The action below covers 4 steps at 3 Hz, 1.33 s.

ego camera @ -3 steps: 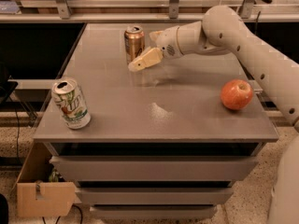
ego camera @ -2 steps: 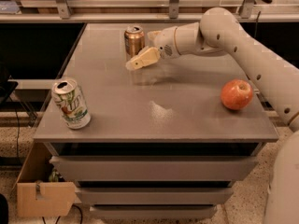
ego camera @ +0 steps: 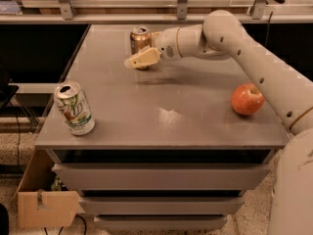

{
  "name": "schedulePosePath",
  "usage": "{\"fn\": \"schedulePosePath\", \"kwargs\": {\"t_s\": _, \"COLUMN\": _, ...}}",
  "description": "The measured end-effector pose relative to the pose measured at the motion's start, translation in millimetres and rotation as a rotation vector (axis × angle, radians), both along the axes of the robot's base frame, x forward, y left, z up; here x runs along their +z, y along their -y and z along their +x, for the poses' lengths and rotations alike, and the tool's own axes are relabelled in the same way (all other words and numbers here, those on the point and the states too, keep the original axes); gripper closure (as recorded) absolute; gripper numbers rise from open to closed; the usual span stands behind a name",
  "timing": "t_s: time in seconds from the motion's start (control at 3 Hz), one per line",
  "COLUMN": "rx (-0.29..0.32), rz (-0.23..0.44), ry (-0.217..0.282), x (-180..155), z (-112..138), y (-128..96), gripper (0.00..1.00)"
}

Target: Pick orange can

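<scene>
On far part of table (ego camera: 171, 116), near back edge: orange can (ego camera: 140, 37), upright. Gripper (ego camera: 138, 57) hard against orange can's front, low down, arm coming in from its right. Grip state: not holding yet; can't tell whether closing. White can (ego camera: 74, 108) well front-left of orange can; apple (ego camera: 247, 99) well front-right.

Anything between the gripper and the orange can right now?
Nothing. In the camera view the cream gripper overlaps the lower front of the small bronze-orange metal can at the grey table's far side; no other object or gap shows between them.
</scene>
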State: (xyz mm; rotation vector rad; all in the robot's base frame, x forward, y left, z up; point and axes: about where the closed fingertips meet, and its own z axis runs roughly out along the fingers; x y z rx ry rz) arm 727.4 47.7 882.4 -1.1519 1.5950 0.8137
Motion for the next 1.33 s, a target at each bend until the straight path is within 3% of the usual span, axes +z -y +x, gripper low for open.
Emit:
{"fn": "schedulePosePath", "kwargs": {"t_s": 0.33, "rx": 0.013, "rz": 0.023, "ry": 0.002, "x": 1.8, "z": 1.2, "y": -8.2, "gripper": 0.41}}
{"fn": "schedulePosePath", "kwargs": {"t_s": 1.0, "rx": 0.02, "rz": 0.031, "ry": 0.015, "x": 9.2, "z": 1.0, "y": -2.9, "gripper": 0.88}}
{"fn": "schedulePosePath", "kwargs": {"t_s": 1.33, "rx": 0.023, "rz": 0.021, "ry": 0.028, "x": 17.7, "z": 3.3, "y": 6.6, "gripper": 1.0}}
